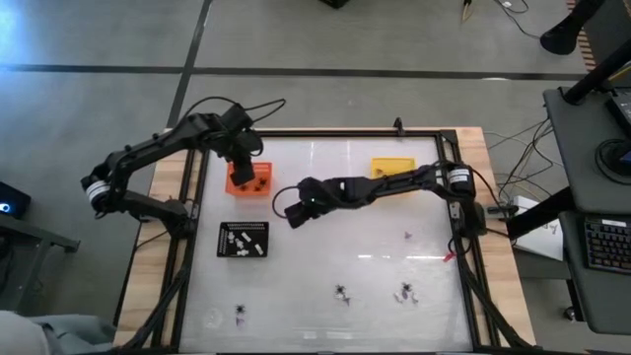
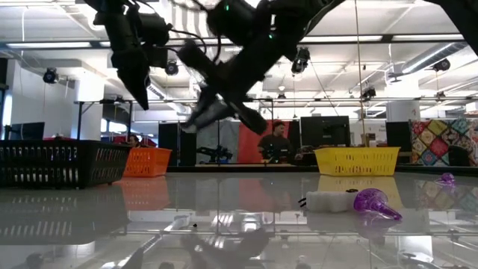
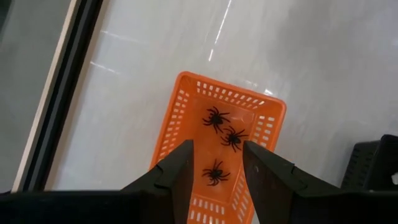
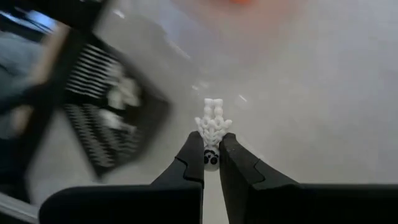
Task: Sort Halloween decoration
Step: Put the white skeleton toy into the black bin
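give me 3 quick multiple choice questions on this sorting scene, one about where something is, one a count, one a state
1. Where is the left end effector?
A. above the orange tray
B. above the yellow tray
C. at the table's near edge

2. How many black spiders lie in the orange tray?
A. one
B. three
C. five

3. What is the right end effector doing?
A. hanging open and empty
B. shut on a white skeleton
C. shut on a purple trinket

Answers: 1 A, the left wrist view looks straight down into that tray. 2 B, three spiders show inside. 3 B, the white skeleton sticks out between its fingers.
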